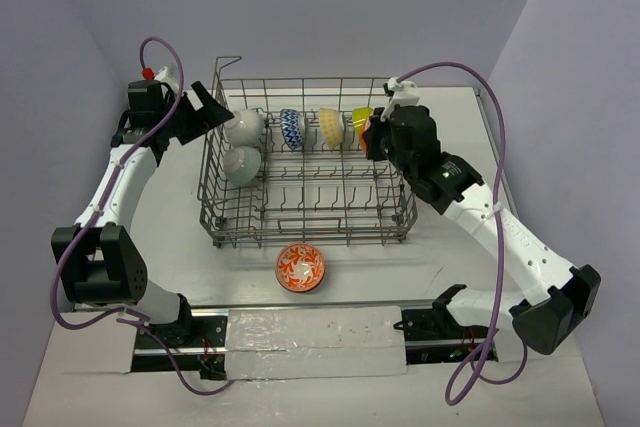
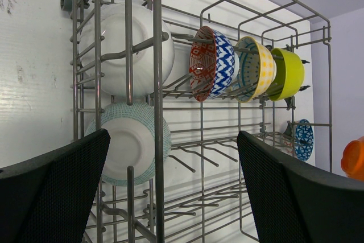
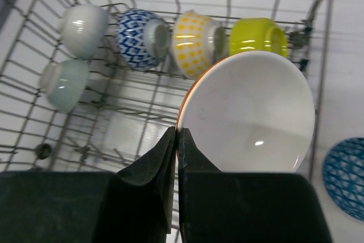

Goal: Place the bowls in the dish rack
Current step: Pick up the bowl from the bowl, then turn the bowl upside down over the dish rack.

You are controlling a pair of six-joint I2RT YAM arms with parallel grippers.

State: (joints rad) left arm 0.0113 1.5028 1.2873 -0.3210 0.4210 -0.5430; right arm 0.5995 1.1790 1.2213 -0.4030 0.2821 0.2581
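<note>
The grey wire dish rack [image 1: 300,238] holds a white bowl [image 1: 243,126], a pale grey bowl [image 1: 240,164], a blue patterned bowl [image 1: 291,129], a yellow bowl [image 1: 331,127] and a lime bowl [image 1: 360,115], all on edge, the pale grey one in front of the white one and the rest along its far side. My right gripper [image 3: 178,135] is shut on the rim of an orange bowl [image 3: 250,112] with a white inside, held tilted over the rack's right end beside the lime bowl [image 3: 257,35]. At the rack's far left corner, just outside the wires, my left gripper [image 2: 170,186] is open with nothing in it.
A red-and-white bowl [image 1: 300,267] sits on the table in front of the rack. A blue patterned bowl [image 3: 344,177] lies on the table to the right of the rack. Walls close in behind and at both sides.
</note>
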